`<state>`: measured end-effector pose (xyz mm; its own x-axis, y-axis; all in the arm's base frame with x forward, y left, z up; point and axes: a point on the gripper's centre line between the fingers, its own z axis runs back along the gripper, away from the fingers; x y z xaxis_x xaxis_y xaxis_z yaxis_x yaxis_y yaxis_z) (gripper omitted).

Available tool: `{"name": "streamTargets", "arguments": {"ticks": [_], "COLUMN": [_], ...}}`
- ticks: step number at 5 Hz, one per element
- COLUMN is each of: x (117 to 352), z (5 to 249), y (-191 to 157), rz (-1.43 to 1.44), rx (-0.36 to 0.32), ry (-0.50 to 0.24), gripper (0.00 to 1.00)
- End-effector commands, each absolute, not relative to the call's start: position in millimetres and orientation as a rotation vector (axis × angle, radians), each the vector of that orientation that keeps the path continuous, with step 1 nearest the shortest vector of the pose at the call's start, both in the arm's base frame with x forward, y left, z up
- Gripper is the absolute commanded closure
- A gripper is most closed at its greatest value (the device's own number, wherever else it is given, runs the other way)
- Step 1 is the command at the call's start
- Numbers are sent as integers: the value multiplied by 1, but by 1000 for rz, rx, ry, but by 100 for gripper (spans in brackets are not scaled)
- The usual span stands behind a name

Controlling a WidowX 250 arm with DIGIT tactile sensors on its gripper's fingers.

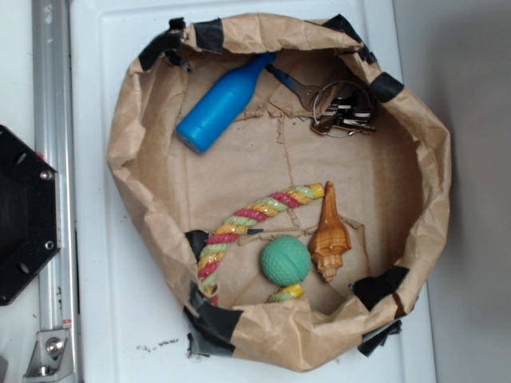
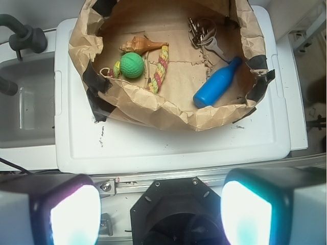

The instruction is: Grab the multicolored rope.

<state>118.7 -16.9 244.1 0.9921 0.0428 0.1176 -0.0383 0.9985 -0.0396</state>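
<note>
rope (image 1: 239, 219): its lower end goes behind the paper wall (image 1: 263, 335) and the green ball (image 1: 286, 261)
keys (image 1: 345, 112): too small to count
gripper (image 2: 161, 214): fingers cut by the bottom edge, blurred

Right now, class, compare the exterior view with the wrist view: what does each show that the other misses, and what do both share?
Only the exterior view shows the rope's full arc. Only the wrist view shows the gripper, its fingers glowing and spread apart low in frame, and a grey bin beside the white lid. Both show the paper bag holding the multicolored rope, green ball, seashell, blue bottle and keys.
</note>
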Motion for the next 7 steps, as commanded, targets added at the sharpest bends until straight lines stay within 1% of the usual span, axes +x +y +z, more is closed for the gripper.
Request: {"name": "streamTargets", "arguments": {"ticks": [1, 2, 3, 4, 5, 6, 7], "x": [119, 166, 207, 226, 222, 222, 234], "z": [244, 220, 187, 152, 111, 63, 44], "y": [-17, -12, 0, 7, 4, -18, -20], "rz": [41, 148, 362, 534, 563, 503, 525], "rx": [-37, -63, -17, 11, 51, 12, -2], "ry": [-119, -94, -103, -10, 110, 123, 121], "gripper": [0, 0, 0, 0, 0, 0, 0]}}
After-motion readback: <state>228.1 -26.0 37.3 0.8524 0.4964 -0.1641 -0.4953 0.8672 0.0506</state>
